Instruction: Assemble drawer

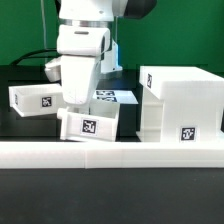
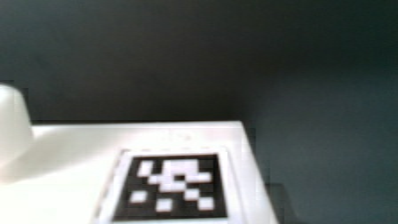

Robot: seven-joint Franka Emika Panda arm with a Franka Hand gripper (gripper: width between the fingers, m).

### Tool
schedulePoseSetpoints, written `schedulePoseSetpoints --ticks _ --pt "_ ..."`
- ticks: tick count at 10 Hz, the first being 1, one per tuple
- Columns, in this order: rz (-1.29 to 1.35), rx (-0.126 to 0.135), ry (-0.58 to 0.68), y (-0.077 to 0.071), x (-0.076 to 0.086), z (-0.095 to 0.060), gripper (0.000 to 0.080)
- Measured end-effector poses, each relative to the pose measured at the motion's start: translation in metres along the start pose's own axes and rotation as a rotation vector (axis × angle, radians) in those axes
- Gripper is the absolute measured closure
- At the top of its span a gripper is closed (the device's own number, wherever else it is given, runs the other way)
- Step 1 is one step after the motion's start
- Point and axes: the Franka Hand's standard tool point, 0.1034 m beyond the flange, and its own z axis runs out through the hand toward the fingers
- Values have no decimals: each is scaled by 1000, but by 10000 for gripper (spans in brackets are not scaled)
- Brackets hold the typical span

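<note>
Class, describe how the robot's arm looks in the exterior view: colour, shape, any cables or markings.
The arm has a smooth white casing in rounded, blocky segments, with dark sections near the top. No markings can be made out on it, but a dark cable runs behind it on the left.

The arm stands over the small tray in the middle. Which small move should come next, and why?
Probably keep the gripper closed on the middle tray and lift it a little. The wrist view shows its tagged face close below; the tray is already gripped, and the housing stands apart on the exterior view's right.
</note>
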Motion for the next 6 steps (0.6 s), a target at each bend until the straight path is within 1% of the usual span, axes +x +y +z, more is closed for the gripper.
schedulePoseSetpoints --ticks 1,2,4,5,6 --pt "-11 -2 5 2 12 -1 758" --pt "-7 0 5 4 14 -4 758" --pt "-3 -2 6 3 12 -2 758" --pt "-3 -27 10 4 13 -2 758" --pt "-14 -13 8 5 10 0 758"
